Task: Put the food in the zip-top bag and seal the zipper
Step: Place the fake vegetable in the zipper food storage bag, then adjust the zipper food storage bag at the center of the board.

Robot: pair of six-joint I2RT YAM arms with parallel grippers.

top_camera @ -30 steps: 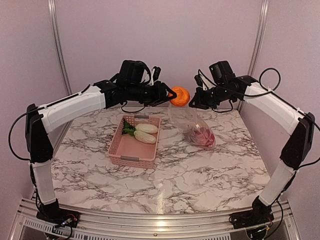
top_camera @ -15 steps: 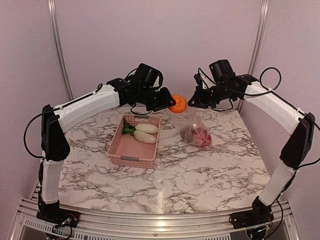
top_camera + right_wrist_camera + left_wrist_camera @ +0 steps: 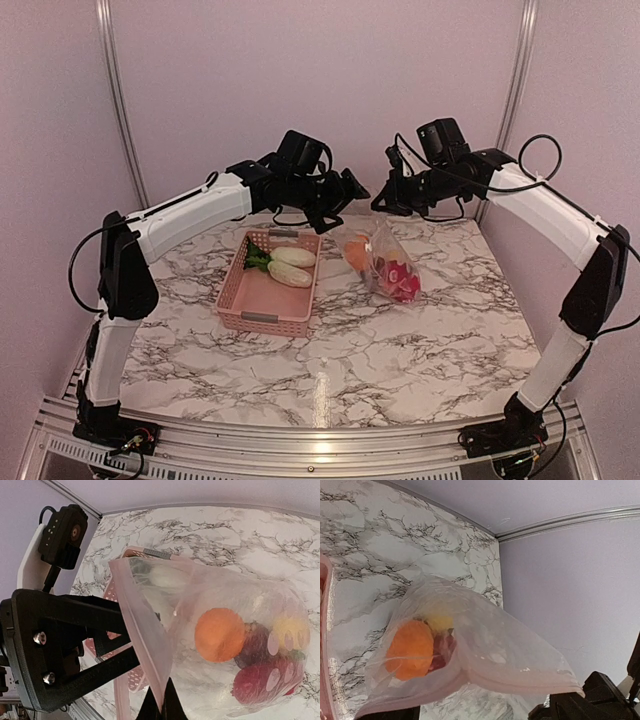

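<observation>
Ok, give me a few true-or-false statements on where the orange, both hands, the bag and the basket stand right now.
1. The orange is inside the zip-top bag. True.
2. The left hand is shut on the orange. False: it stands open above the bag, holding nothing.
3. The right hand pinches the bag's mouth edge and holds it up. True.
4. The pink basket holds nothing. False: two white pieces and a leafy green lie in it.
5. The bag's mouth is sealed. False: it gapes open.
</observation>
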